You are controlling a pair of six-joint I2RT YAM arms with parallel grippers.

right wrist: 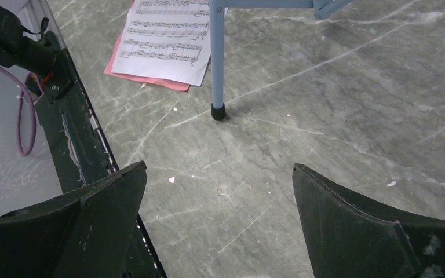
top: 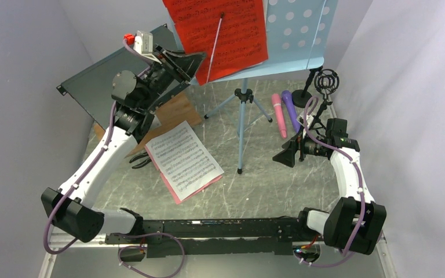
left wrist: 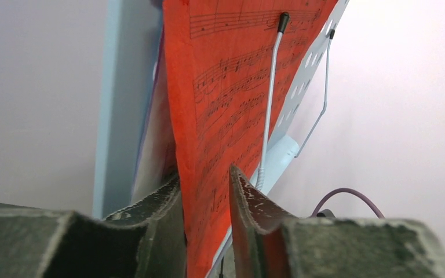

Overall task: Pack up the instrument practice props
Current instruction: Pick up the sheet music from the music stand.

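Note:
The red sheet-music page (top: 220,35) leans on the light-blue perforated music rack (top: 301,35), with a thin wire arm (left wrist: 269,104) lying across it. My left gripper (top: 200,61) is raised at the page's lower left corner. In the left wrist view its jaws (left wrist: 205,174) straddle the bottom of the red page (left wrist: 220,116), still visibly apart. A white page (top: 182,159) lies on a pink one (top: 174,191) on the table. Pink (top: 278,114) and purple (top: 291,110) microphones lie at the right beside two black mic supports (top: 326,87). My right gripper (top: 285,156) hovers open over bare table (right wrist: 220,174).
A large dark flat metal box (top: 98,81) leans at the back left, with a wooden block (top: 174,110) in front of it. Black pliers (top: 141,159) lie by the white page. The rack's tripod leg (right wrist: 216,58) stands ahead of my right gripper. Walls close in on both sides.

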